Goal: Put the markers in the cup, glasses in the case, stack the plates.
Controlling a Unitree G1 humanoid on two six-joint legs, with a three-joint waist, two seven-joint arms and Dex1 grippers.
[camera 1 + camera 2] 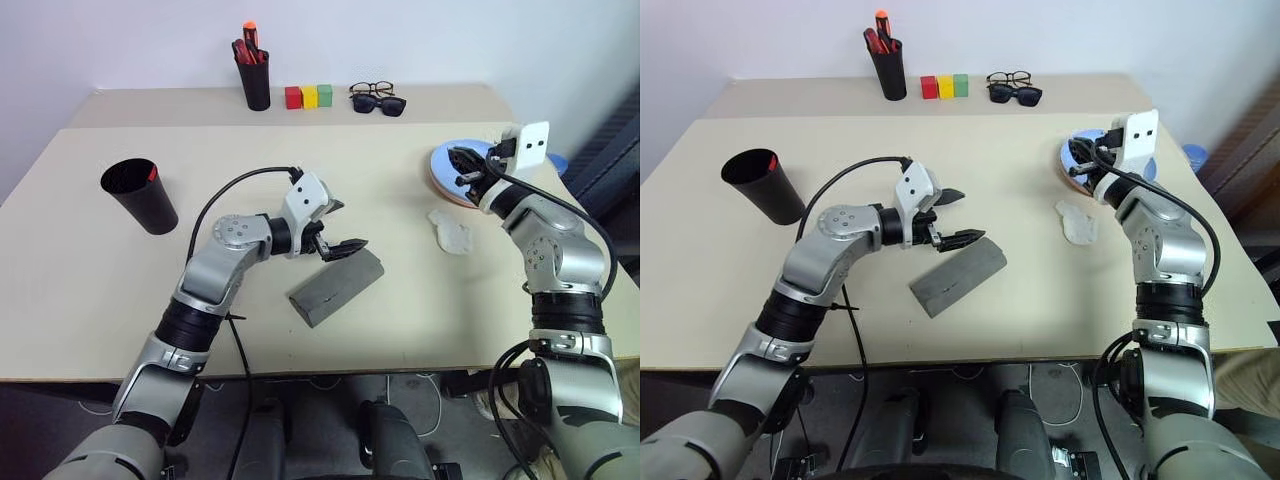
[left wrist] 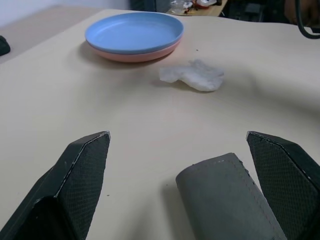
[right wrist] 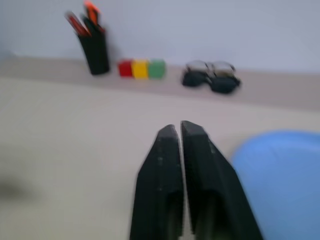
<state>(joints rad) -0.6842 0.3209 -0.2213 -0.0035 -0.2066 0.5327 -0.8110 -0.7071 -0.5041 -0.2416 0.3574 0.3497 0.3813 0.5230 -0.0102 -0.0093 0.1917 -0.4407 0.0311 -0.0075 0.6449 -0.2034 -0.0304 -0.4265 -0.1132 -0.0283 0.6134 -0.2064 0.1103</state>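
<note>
The grey case lies shut at the middle of the table. My left gripper hovers open over its far end, one finger on either side of the case in the left wrist view. The light blue plate sits stacked on the pink plate at the right. My right gripper is shut on nothing and hangs above the near edge of the plates. The black cup stands at the left with a red patch showing at its rim. The wire-rimmed glasses lie at the back.
Black sunglasses lie just in front of the glasses. A black pen holder with red and orange markers stands at the back beside red, yellow and green blocks. A crumpled white scrap lies near the plates.
</note>
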